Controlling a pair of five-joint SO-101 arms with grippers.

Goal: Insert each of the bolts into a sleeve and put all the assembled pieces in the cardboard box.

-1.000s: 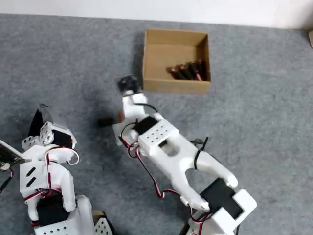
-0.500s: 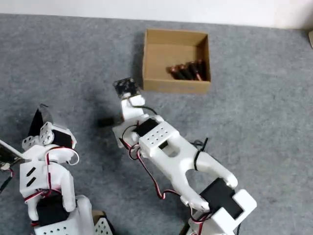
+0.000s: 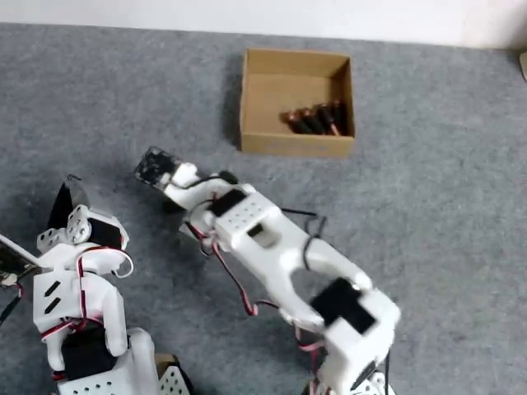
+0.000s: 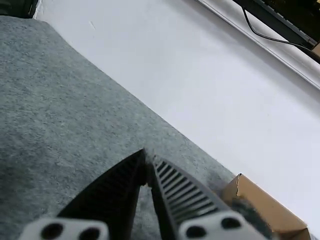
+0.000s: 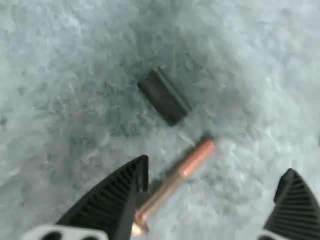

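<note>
A short black sleeve lies on the grey carpet. A copper bolt lies just beside it, apart from it. My right gripper hangs open over them; the bolt's lower end is next to one finger and nothing is held. In the high view the right arm's wrist sits left of and nearer than the cardboard box, which holds several assembled pieces. My left gripper is shut on nothing and points across the carpet at the near left.
Grey carpet covers the table, with a white wall strip along the far edge. A corner of the cardboard box shows past the left gripper. The right arm's body crosses the middle of the carpet.
The right arm has swung left, away from the box's front left corner, and now hangs over the loose sleeve and bolt. The left arm has kept still.
</note>
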